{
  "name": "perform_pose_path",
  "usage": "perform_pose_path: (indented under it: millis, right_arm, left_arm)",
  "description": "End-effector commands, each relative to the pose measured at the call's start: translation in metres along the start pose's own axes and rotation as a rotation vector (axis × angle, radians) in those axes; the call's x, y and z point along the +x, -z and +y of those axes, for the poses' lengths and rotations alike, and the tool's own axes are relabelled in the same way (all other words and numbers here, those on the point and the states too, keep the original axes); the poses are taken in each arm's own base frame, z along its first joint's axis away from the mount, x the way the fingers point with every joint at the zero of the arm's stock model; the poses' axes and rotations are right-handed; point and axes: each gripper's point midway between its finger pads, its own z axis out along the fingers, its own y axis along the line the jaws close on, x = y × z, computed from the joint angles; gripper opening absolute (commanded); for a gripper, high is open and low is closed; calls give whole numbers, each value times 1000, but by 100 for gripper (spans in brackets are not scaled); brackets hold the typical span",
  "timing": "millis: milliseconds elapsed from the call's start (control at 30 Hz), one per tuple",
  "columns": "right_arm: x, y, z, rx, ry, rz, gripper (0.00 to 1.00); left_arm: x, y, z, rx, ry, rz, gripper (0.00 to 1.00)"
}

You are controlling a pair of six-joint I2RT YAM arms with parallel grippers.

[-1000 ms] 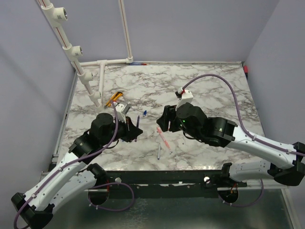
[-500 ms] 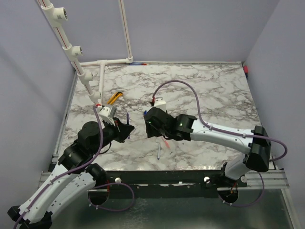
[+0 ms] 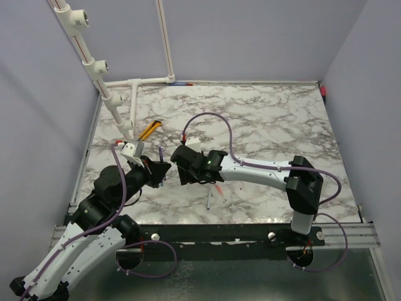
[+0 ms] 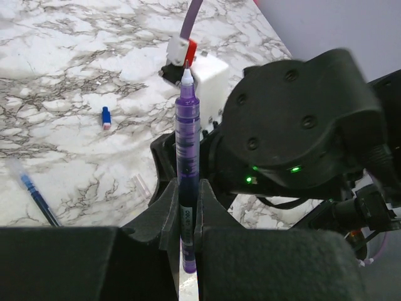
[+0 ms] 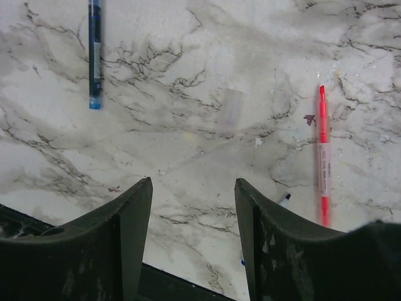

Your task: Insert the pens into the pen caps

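Marbled grey and white, the surface point(image 3: 269, 119) is carrying everything in view. The left hand point(image 4: 187, 188) is clenching a purple pen point(image 4: 187, 138) between its fingers point(image 4: 169, 207). It is holding the pen upright, clear of the surface, with the white tip pointing up. The right hand point(image 5: 194, 183) is hovering just beyond that pen with its fingers point(image 5: 135, 219) spread and nothing between them. In the left wrist view its black housing is filling the space right behind the pen, with two green lights glowing on it. From above, the two hands are sitting close together left of the middle of the surface, and the pen is standing between them.

In the right wrist view, a red pen point(image 5: 322, 144) is lying flat to the right of the open fingers. A blue pen point(image 5: 94, 53) is lying flat to their left, well apart from the red one and roughly parallel to it. A faint clear tube point(image 5: 230, 113) is lying between the two. From above, the red pen and a pale one are lying toward the near edge, beside the right arm, which is partly hiding the red one.

A blue cap point(image 4: 106, 117) with a pale end is lying alone on the surface, left of the held pen in the left wrist view. At the far left a yellow tool point(image 3: 149, 130) is lying just beside a white pipe frame point(image 3: 135, 100).
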Motion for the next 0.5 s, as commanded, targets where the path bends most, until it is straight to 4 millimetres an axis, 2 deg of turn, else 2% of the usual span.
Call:
perform_pose_path:
  millis: [0, 200, 467]
  right_arm:
    - [0, -19, 6, 2, -55, 13, 58]
    - [4, -42, -1, 37, -85, 27, 55]
    - [4, -63, -16, 95, -119, 33, 50]
  left_arm:
    - [-6, 3, 5, -29, 6, -38, 0]
    - [-7, 4, 6, -35, 12, -46, 0]
    - [-5, 3, 5, -25, 7, -37, 0]
